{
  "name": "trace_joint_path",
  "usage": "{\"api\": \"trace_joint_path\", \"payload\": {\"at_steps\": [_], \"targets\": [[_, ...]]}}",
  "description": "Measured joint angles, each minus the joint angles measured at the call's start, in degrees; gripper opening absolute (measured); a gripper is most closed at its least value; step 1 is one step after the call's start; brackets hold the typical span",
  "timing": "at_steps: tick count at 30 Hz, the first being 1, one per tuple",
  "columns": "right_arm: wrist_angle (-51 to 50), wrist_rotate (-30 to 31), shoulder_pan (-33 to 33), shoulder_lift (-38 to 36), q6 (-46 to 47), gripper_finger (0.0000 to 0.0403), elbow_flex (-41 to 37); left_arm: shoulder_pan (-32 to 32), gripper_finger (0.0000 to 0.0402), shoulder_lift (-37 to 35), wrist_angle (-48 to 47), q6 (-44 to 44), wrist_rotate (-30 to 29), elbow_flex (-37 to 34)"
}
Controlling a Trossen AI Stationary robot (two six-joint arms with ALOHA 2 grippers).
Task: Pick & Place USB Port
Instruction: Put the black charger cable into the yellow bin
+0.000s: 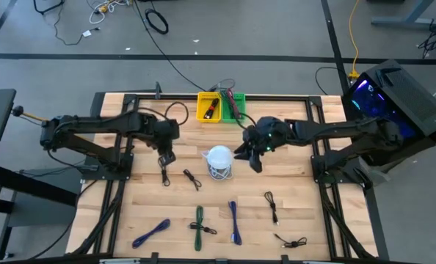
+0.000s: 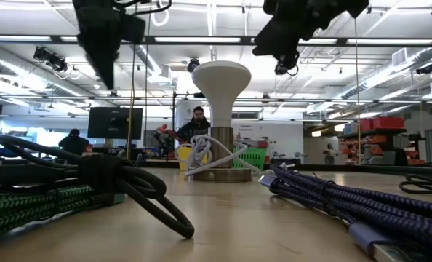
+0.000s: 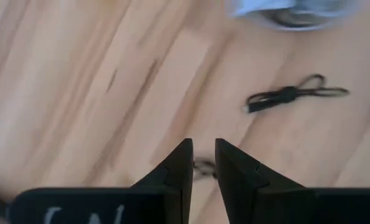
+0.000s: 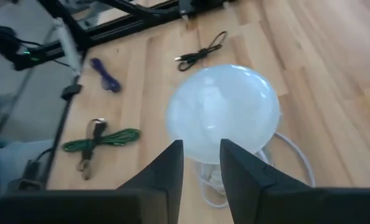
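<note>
Several bundled USB cables lie on the wooden table: black ones (image 1: 192,178) (image 1: 271,204) (image 1: 291,240), blue ones (image 1: 150,232) (image 1: 235,220) and a green one (image 1: 198,224). My left gripper (image 1: 164,157) (image 3: 203,160) hangs above the table, narrowly open, over a small black cable (image 1: 165,176) (image 3: 203,167) that shows through the gap between its fingers. Another black cable (image 3: 294,96) lies farther off. My right gripper (image 1: 255,159) (image 4: 201,158) hovers, narrowly open, just right of a white mushroom-shaped lamp (image 1: 219,161) (image 4: 223,112).
A yellow bin (image 1: 208,106) and a green bin (image 1: 233,105) stand at the table's far edge, holding cables. The lamp (image 2: 220,80) stands mid-table with white cord coiled at its base (image 2: 217,173). Black frame rails (image 1: 115,176) run along both sides. People show in the room behind.
</note>
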Motion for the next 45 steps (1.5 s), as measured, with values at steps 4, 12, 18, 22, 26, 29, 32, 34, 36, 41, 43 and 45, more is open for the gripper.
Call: {"api": "trace_joint_path", "payload": {"at_steps": [4,12,18,22,26,29,32,34,36,41,43,45], "targets": [[-0.8,5.7,2.2,0.0,0.0,0.0107,0.0,-4.0,0.0071,0.0,-6.7,-16.3,-4.8,0.0],[-1.3,10.6,4.8,0.0,0.0,0.0107,0.0,-14.4,0.0071,0.0,-4.8,-40.5,-8.2,-9.1],[-0.7,11.7,5.5,0.0,-1.0,0.0107,0.0,-19.1,0.0071,0.1,5.1,-48.3,-7.2,-17.4],[-0.8,11.7,5.5,0.0,-1.6,0.0107,0.0,-19.6,0.0071,0.1,10.1,-50.4,-5.9,-19.9],[-0.8,11.7,5.5,0.0,-1.7,0.0107,0.0,-19.6,0.0071,0.0,12.6,-57.2,-5.8,-21.8],[-0.8,11.7,5.5,0.1,-2.6,0.0107,0.0,-19.4,0.0076,0.0,14.1,-62.3,-4.3,-24.2],[-0.8,11.7,5.5,0.1,-3.0,0.0107,0.0,-19.3,0.009,0.0,15.4,-62.8,-2.7,-26.2],[-0.7,11.7,5.5,0.1,-3.0,0.0107,0.0,-19.3,0.0102,0.0,17.6,-62.7,-2.6,-27.4],[0.1,11.8,5.5,0.1,-3.0,0.0107,-0.5,-19.3,0.0115,0.0,21.5,-62.2,-2.7,-28.4],[0.7,11.7,5.5,0.1,-3.0,0.0107,-1.4,-19.3,0.0147,0.0,26.2,-62.7,-4.0,-29.1],[1.1,11.7,5.6,0.1,-3.0,0.0107,-2.0,-19.3,0.0157,0.0,25.8,-62.8,-4.2,-29.1],[2.1,11.7,5.6,0.1,-3.0,0.0107,-2.5,-19.3,0.0165,0.0,25.6,-63.1,-4.4,-29.1]]}}
